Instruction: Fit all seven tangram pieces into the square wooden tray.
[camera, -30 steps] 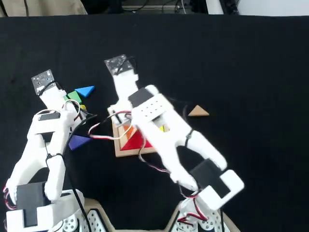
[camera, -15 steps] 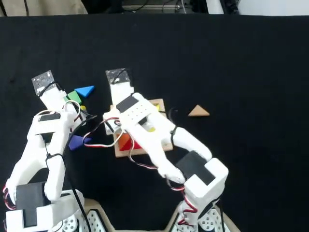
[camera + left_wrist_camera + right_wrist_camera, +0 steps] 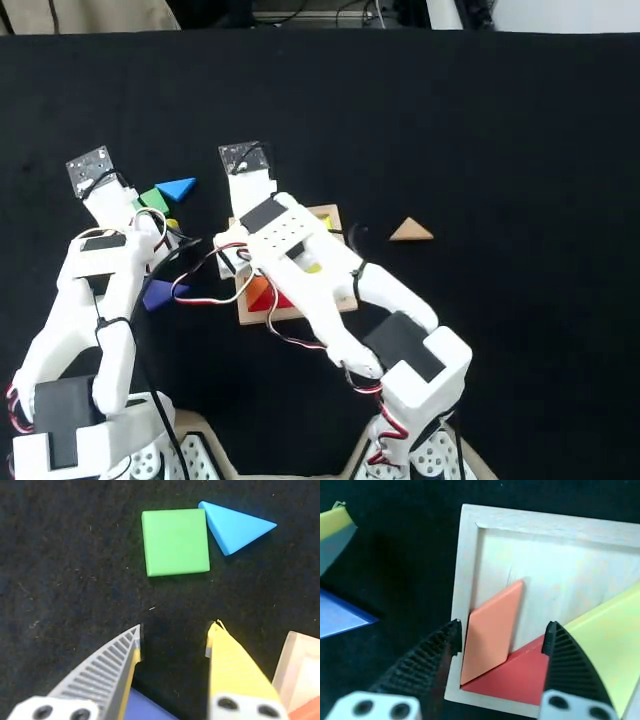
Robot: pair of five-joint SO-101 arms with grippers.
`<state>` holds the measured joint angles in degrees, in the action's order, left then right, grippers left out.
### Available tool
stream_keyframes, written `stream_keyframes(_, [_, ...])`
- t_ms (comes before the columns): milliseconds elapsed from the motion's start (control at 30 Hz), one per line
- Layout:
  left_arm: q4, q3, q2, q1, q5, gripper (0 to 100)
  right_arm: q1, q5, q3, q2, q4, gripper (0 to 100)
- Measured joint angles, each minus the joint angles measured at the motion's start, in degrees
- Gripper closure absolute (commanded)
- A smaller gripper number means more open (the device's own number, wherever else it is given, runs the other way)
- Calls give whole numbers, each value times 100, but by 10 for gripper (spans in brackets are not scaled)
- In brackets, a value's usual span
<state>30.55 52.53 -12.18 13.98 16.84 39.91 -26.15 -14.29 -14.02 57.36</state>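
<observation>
Right fingers (image 3: 502, 630): spread wide, nothing between them. They hang over the corner of the tray (image 3: 470, 555) where the orange parallelogram (image 3: 492, 630) lies. One tip is above the tray's rim and the other above the pieces inside.

Orange parallelogram: inside the tray, one long edge against a wall. It touches the red triangle (image 3: 515, 672), which runs along the adjoining wall. The yellow triangle (image 3: 600, 645) lies against the red one, farther into the tray. Bare wood shows in the rest of the floor that I can see.

Left fingers (image 3: 175, 637): also open, a moderate gap, holding nothing, over the black bench (image 3: 60, 580). The green square (image 3: 175, 541) lies flat just beyond the tips. The light blue triangle (image 3: 235, 526) touches the square's corner. The dark blue triangle (image 3: 147, 707) lies under the fingers, back toward my wrist.

High view: my right arm crosses over the tray and covers most of it. The dark blue triangle sits on the bench just left of the tray. The tan triangle (image 3: 410, 231) lies alone on the bench to the tray's right, apart from it.
</observation>
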Motion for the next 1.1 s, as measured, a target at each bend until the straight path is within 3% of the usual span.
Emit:
stream_keyframes(133, [0, 0, 0, 0, 0, 784, -35, 132, 18, 44, 88, 765])
stream_keyframes(300, [0, 0, 0, 0, 0, 784, -721, 888, 26, 185, 158, 992])
stream_keyframes(400, [0, 0, 0, 0, 0, 784, -1380, 1521, 26, 229, 246, 948])
stream_keyframes(633, [0, 0, 0, 0, 0, 784, -3754, 3525, 396, 378, 607, 939])
stream_keyframes(767, [0, 0, 0, 0, 0, 784, -4053, 4563, 387, 378, 651, 938])
stream_keyframes(1000, [0, 0, 0, 0, 0, 784, -4316, 5178, 545, -18, 818, 841])
stream_keyframes(1100, [0, 0, 0, 0, 0, 784, -4308, 5714, 554, -88, 862, 851])
